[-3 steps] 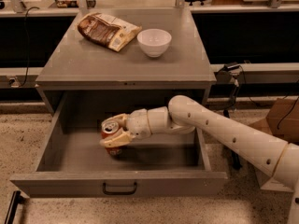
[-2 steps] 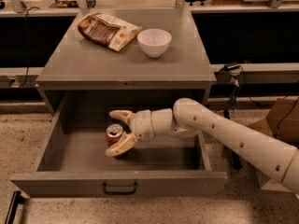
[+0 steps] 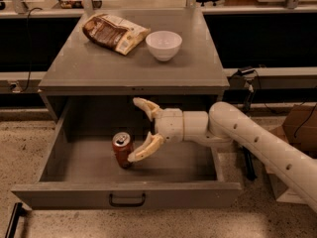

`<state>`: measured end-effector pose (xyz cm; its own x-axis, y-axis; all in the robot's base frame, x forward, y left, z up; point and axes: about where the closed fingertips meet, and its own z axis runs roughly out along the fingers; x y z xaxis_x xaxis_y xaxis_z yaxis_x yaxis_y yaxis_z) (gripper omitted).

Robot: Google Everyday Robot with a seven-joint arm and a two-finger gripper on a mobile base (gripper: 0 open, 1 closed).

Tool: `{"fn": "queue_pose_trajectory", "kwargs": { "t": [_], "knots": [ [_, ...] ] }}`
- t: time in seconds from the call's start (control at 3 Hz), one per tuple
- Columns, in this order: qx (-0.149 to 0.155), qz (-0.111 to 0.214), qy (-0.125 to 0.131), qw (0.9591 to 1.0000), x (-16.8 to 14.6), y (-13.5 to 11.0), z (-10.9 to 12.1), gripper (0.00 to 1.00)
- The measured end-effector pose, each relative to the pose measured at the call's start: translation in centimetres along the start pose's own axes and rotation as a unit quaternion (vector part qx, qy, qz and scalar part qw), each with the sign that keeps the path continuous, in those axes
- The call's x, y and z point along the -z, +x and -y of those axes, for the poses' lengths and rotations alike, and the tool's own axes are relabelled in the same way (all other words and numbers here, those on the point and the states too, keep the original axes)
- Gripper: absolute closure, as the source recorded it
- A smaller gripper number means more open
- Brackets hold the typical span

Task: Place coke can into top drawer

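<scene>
The coke can (image 3: 122, 149) stands upright on the floor of the open top drawer (image 3: 54, 158), left of centre, silver top up. My gripper (image 3: 139, 130) is inside the drawer just right of the can, a little above it, and it is open and empty. One finger points up and back toward the cabinet's edge. The lower finger (image 3: 144, 149) reaches down beside the can, close to its right side; I cannot tell if it touches. The white arm comes in from the right over the drawer's right wall.
On the cabinet top (image 3: 89, 68) lie a brown snack bag (image 3: 113, 32) and a white bowl (image 3: 163, 44). The drawer front has a dark handle (image 3: 127, 200). A cardboard box (image 3: 299, 128) stands on the floor to the right.
The gripper let go of the can, opened wide, and drew back to the right and up. The can now stands alone on the drawer floor.
</scene>
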<state>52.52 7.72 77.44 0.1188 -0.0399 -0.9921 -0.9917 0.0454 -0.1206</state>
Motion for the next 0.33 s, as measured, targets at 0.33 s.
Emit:
{"fn": "queue_pose_trajectory", "kwargs": {
  "t": [0.33],
  "knots": [
    [0.003,0.006,-0.001,1.0,0.45,-0.61,-0.28,0.0]
  ]
}}
